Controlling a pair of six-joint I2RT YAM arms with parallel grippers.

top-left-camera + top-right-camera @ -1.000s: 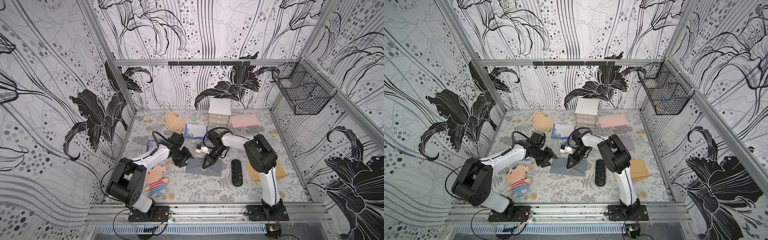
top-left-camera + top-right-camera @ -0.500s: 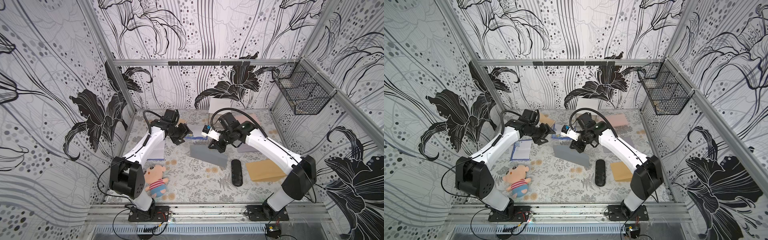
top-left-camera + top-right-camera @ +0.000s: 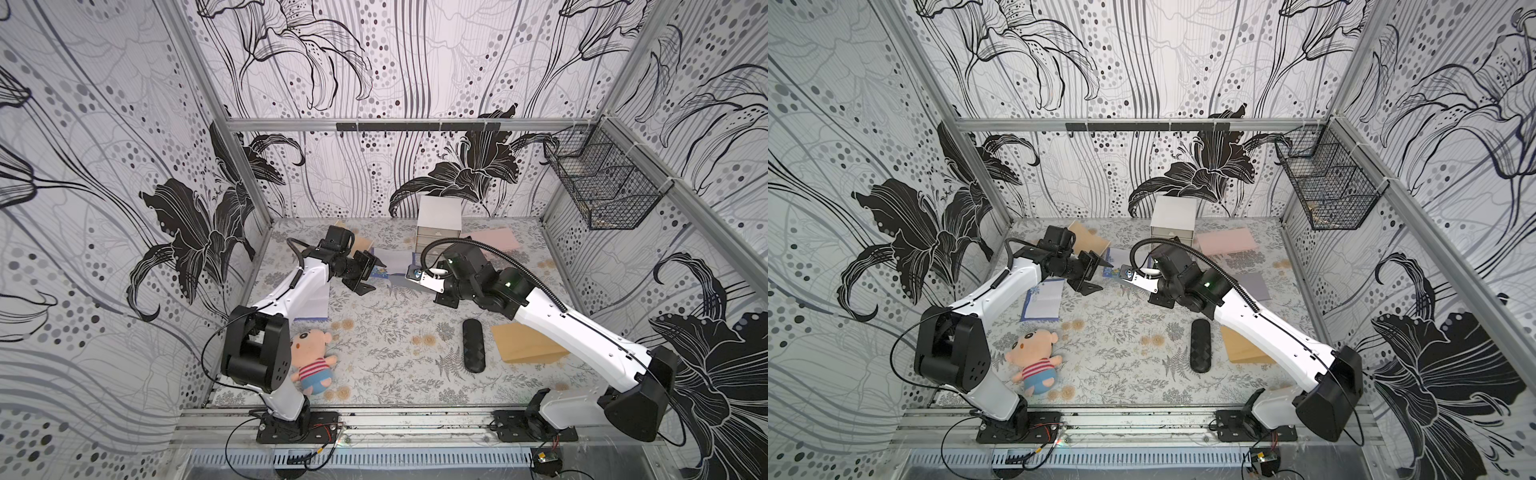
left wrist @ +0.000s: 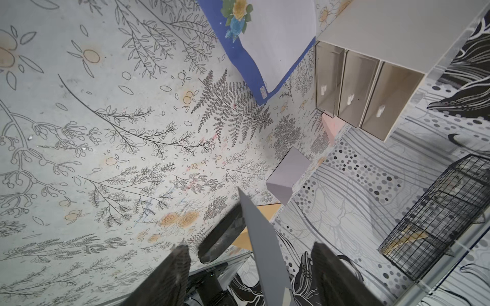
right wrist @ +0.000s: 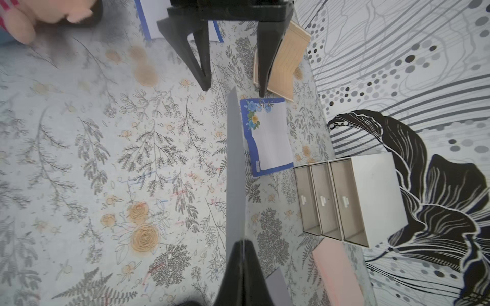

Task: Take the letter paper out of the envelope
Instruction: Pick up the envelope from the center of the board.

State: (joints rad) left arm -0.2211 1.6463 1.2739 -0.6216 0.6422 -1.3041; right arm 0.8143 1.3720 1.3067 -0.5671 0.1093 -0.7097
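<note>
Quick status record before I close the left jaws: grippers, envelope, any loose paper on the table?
right gripper: shut on grey envelope, held on edge above the table
left gripper: open, jaws either side of the envelope's far end
contents: not visible
loose paper: blue-bordered sheet flat on the table near the drawer unit

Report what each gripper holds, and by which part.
The right gripper is shut on one end of the grey envelope. The left gripper holds nothing: its jaws stand open astride the other end.
</note>
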